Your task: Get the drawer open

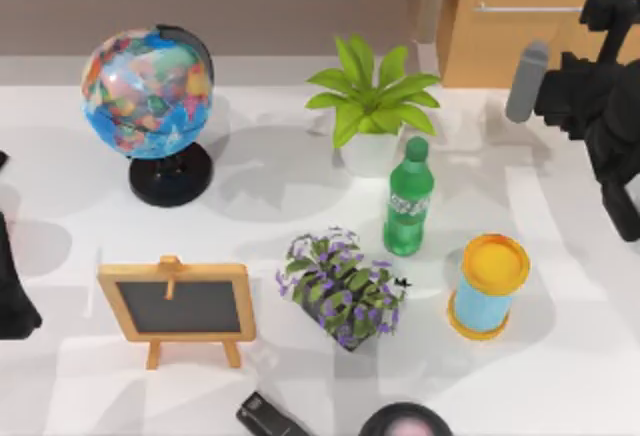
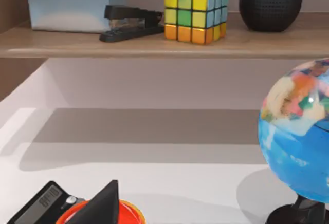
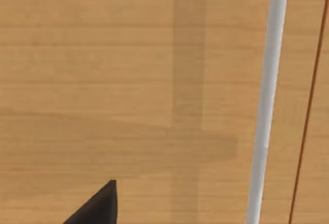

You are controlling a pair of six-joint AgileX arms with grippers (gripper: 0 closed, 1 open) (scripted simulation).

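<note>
Evidently we hold our right gripper [image 1: 590, 16] high at the surface's [image 1: 560, 356] far right, facing the shut drawer [image 1: 520, 46] so its handle [image 3: 267, 100] runs close ahead; finger state unclear; left arm parked at the left edge.

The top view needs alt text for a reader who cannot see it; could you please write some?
The black right arm reaches toward the light tan wooden drawer with its thin silver bar handle at the table's back right. On the white table stand a multicoloured globe, a potted green plant, a green plastic bottle and a small wooden-framed chalkboard.
</note>
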